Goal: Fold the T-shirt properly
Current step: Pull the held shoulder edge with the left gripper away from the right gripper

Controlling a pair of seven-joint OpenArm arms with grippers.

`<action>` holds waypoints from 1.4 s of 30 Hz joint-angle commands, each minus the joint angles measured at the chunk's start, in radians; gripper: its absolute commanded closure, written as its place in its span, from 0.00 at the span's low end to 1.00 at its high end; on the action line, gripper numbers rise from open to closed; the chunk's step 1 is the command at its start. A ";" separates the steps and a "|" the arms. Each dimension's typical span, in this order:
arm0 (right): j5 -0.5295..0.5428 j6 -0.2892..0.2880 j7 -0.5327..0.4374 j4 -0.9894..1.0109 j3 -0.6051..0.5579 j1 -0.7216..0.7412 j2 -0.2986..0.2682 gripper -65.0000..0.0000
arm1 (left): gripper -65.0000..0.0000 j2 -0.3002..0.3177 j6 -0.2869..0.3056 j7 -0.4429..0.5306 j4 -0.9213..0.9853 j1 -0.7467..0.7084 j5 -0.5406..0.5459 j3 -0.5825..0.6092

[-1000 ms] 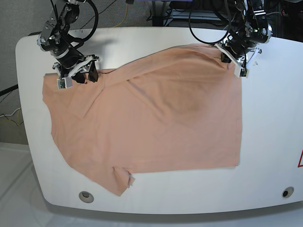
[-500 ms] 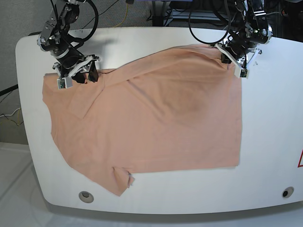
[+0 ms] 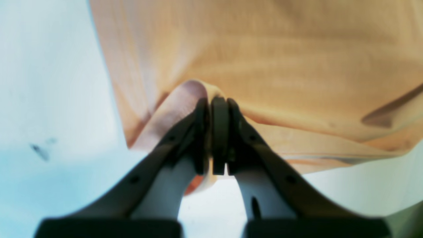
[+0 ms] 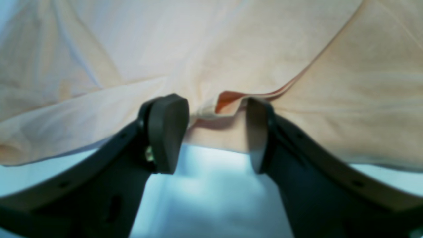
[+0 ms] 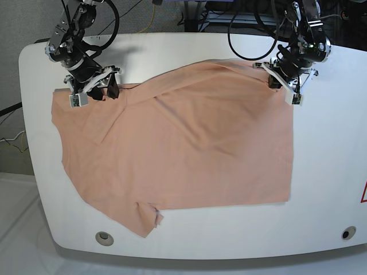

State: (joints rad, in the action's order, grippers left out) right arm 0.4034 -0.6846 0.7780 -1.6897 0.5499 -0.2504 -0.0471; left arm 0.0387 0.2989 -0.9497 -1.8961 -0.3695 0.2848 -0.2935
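Note:
The peach T-shirt (image 5: 183, 143) lies spread over the white table (image 5: 327, 172), with one sleeve (image 5: 146, 220) pointing to the near edge. My left gripper (image 5: 285, 87) is at the shirt's far right corner. The left wrist view shows that gripper (image 3: 214, 102) shut on a pinched fold of the shirt (image 3: 281, 59). My right gripper (image 5: 92, 94) is at the far left corner. In the right wrist view it (image 4: 216, 132) stands open, and a curled edge of the shirt (image 4: 231, 49) lies between its fingers, low over the table.
Two round holes (image 5: 104, 238) (image 5: 348, 233) sit near the table's front edge. A red mark (image 5: 363, 193) shows at the right edge. Cables (image 5: 246, 23) hang behind the far edge. Bare table (image 5: 327, 114) lies right of the shirt.
My left gripper has shifted slightly down and inward with the shirt's corner. The hump and shadow in the shirt's middle have flattened. The right arm has not moved.

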 commanded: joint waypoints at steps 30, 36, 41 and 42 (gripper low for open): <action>0.022 -0.008 -0.027 -0.025 0.006 0.012 0.010 0.53 | 0.98 0.010 0.001 0.016 -0.015 0.149 0.001 -0.068; 0.022 -0.008 -0.027 -0.025 0.006 0.015 0.011 0.53 | 0.98 0.011 0.001 0.018 -0.015 0.155 0.001 -0.109; 0.022 -0.008 -0.027 -0.026 0.006 0.015 0.011 0.53 | 0.98 0.011 0.001 0.018 -0.013 0.178 0.000 -0.115; 0.022 -0.008 -0.027 -0.029 0.006 0.016 0.011 0.53 | 0.98 0.011 0.001 0.018 -0.013 0.182 0.000 -0.115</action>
State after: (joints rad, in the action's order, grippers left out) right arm 0.4061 -0.6846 0.7776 -1.6920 0.5526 -0.2443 -0.0277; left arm 0.0418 0.2977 -0.9527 -1.8950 -0.2054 0.2752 -0.4099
